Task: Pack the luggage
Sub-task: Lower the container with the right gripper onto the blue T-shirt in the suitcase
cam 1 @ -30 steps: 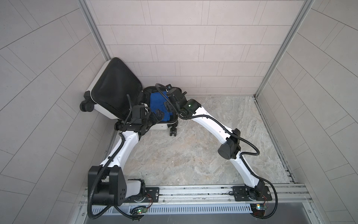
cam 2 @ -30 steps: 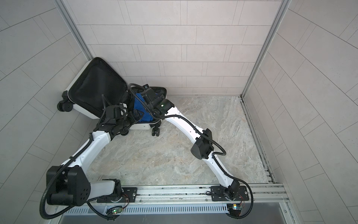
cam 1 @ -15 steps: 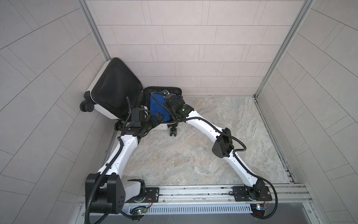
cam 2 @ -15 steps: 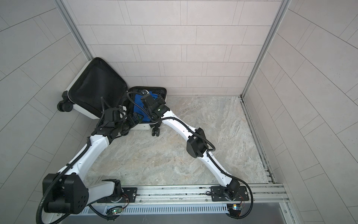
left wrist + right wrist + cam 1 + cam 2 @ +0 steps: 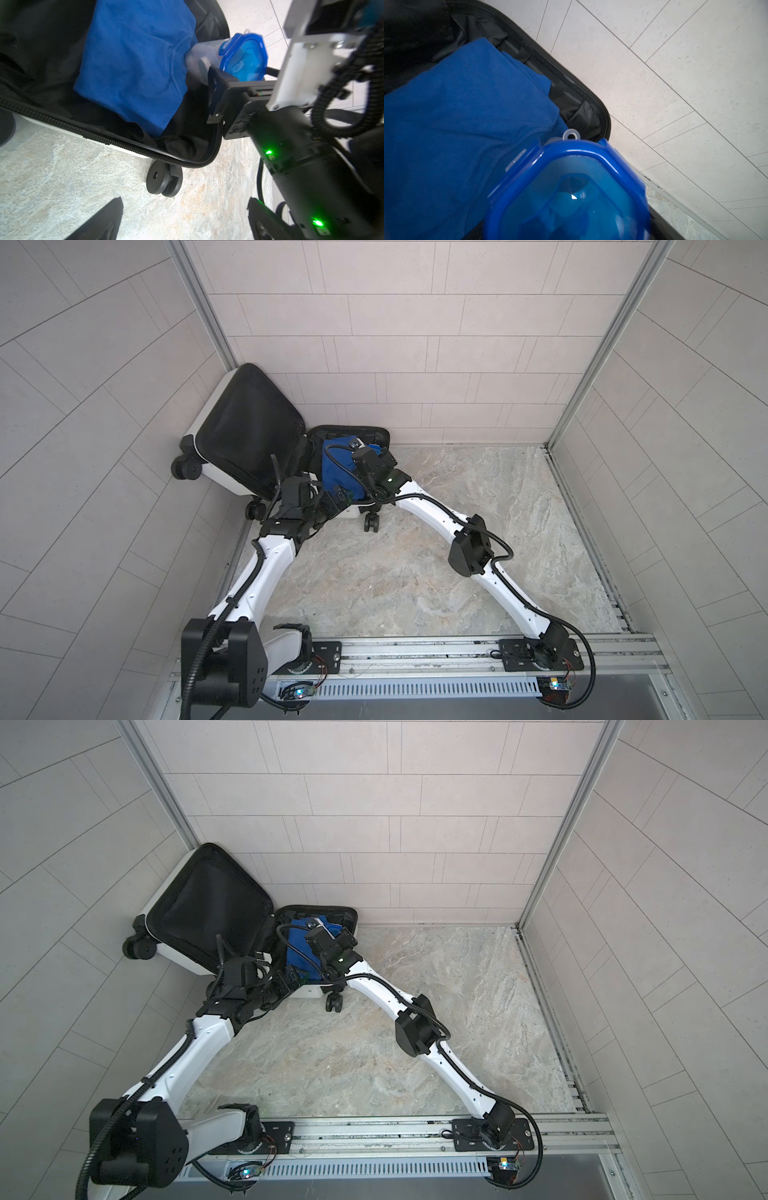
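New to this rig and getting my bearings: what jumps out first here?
A white suitcase lies open in the far left corner, lid raised, with a blue cloth in the half that rests on the floor. The right gripper holds a clear container with a blue lid, tilted over that cloth.

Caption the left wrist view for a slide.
Right gripper holds a clear plastic container with blue lid next to a folded blue fabric garment in the open white hard-shell suitcase.

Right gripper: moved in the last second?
Yes. The right gripper, holding the container, came down toward the shirt; the far rim of the suitcase, partly hidden behind the arm before, now shows in full.
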